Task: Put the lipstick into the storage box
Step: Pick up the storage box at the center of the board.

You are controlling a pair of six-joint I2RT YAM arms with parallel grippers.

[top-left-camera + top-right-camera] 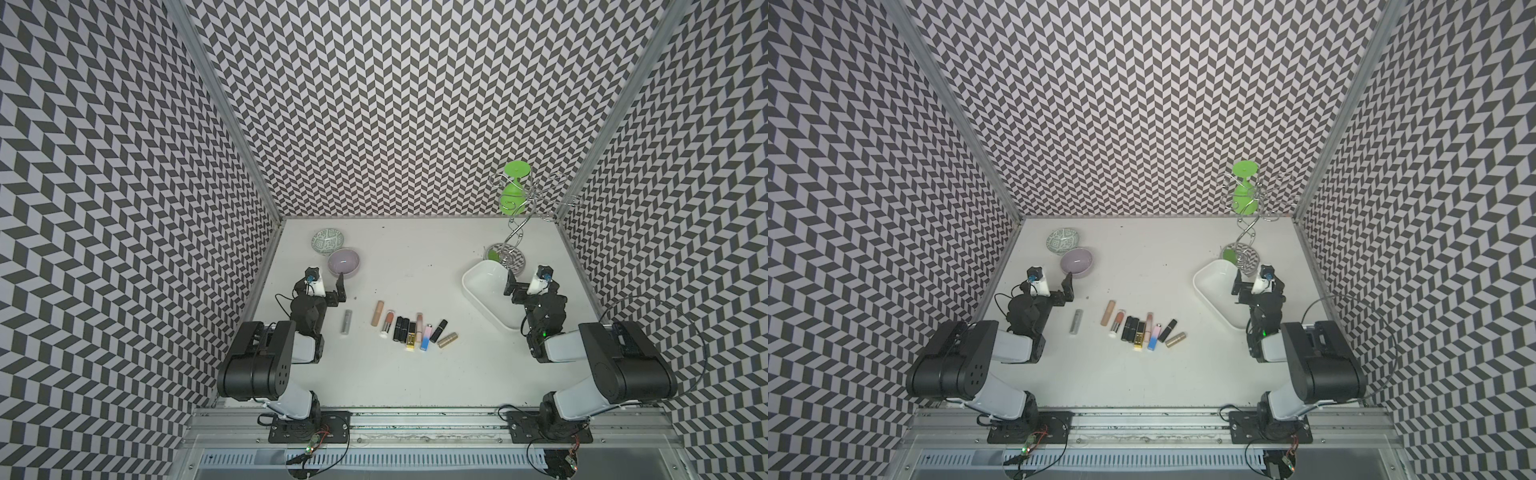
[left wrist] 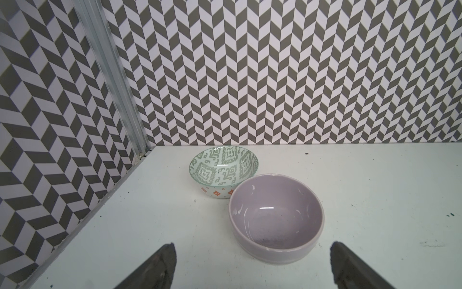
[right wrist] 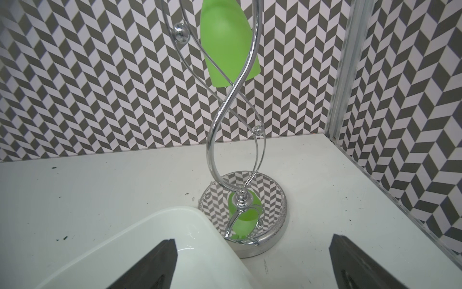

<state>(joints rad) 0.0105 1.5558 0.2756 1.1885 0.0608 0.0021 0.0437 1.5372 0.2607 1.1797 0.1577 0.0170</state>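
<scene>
In both top views, slim capped lipsticks point(image 1: 409, 328) lie in a row on the bare matte table point(image 1: 415, 374), behind and between the left gripper point(image 1: 328, 289) and right gripper point(image 1: 524, 286).

Left wrist: jaws spread wide, with a glossy round lilac bowl point(image 2: 275, 220) just ahead.

Right wrist: jaws spread wide, one over the smooth white storage box point(image 3: 160, 225). A twisted chrome stand point(image 3: 241, 200) is ahead.

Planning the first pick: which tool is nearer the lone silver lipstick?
Left. The left tool hovers just beyond the silver lipstick; the right tool is far across, at the storage box.
</scene>
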